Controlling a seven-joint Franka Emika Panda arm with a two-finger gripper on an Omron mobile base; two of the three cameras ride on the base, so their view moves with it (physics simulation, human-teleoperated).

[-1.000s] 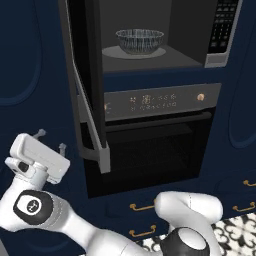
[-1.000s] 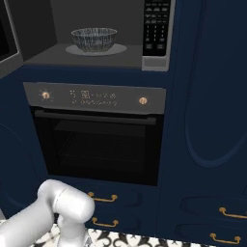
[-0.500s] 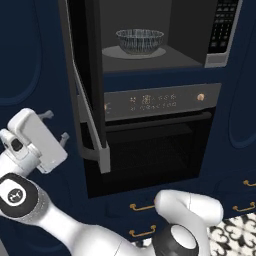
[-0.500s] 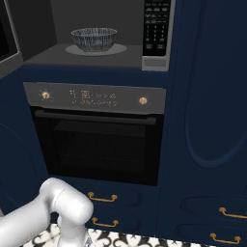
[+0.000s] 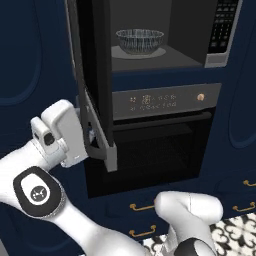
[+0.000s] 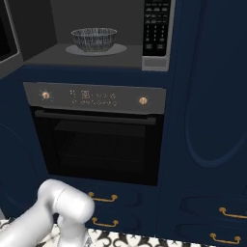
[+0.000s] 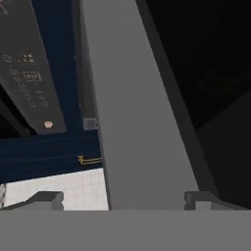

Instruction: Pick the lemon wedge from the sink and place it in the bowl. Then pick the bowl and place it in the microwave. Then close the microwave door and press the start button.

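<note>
Gripper (image 7: 122,198) spread wide, straddling the grey edge of the microwave door (image 7: 137,112). Not pinching anything. Bowl (image 5: 140,41) inside the microwave (image 5: 150,60).

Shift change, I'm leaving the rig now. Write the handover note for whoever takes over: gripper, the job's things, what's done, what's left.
Gripper: open, jaws spread on either side of the grey frame of the wide microwave door, at its lower edge; contact cannot be judged.
Round deep clear glass bowl with fine grey-blue lines: sits inside the black cavity of the built-in microwave, on its round plate.
Lemon wedge: cannot be made out in the bowl from here.
Done: bowl placed in the microwave.
Left: swing the door shut, it stands open; then press start on the dark keypad strip at the right.
</note>
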